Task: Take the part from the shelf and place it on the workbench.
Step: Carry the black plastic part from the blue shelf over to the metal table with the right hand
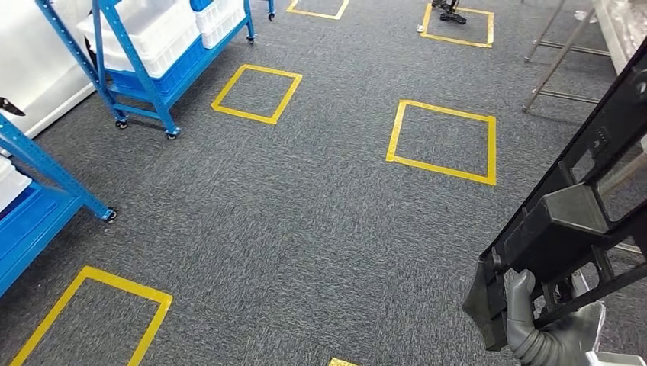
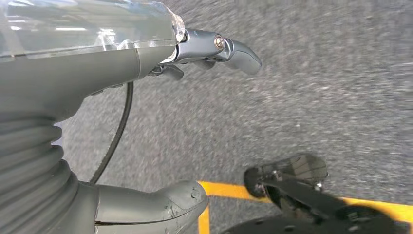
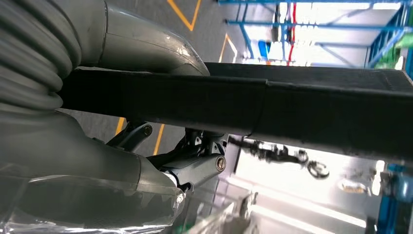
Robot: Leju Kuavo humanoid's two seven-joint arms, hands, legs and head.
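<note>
On the left stand blue metal shelves (image 1: 145, 69) with white bins. The left robot hand (image 2: 195, 53) hangs over the grey carpet floor (image 1: 305, 213), holding nothing, fingers loosely apart. On the right, the right robot hand (image 1: 534, 320) grips the long black plastic frame part (image 1: 580, 206). It seems the taking is done; placing on the tabletop remains.

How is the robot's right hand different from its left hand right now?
The right hand grips a long black part; the left hand holds nothing. The right hand's thumb and fingers wrap around the part; the left hand's fingers stick out straight, apart from its thumb. The right hand is raised beside a workbench; the left hangs over the carpet. Both are grey.
</note>
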